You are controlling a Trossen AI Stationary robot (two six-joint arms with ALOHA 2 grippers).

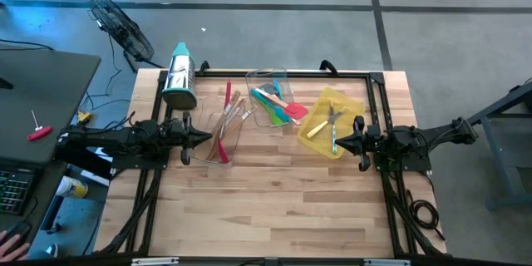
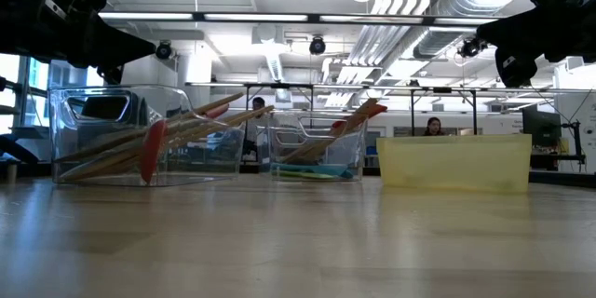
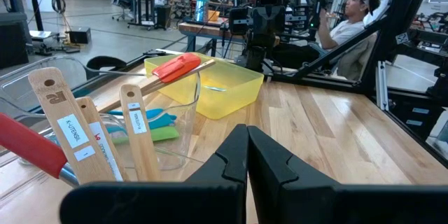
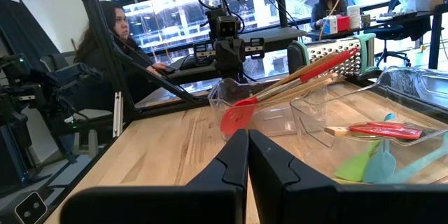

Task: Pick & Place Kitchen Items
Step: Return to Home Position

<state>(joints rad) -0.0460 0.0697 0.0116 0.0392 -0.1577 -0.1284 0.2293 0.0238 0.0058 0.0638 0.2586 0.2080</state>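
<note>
wooden spoons (image 1: 230, 118) lie near-to-far in the left clear bin (image 1: 238, 139); left gripper (image 1: 198, 139) and right gripper (image 1: 339, 141) are closed, empty; plank table (image 1: 274, 208), busy workshop (image 2: 400, 19).

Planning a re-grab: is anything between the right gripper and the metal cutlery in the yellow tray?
Nothing visible. The right gripper, shut, hangs above the edge of the yellow tray; the metal cutlery lies uncovered beside it.
</note>
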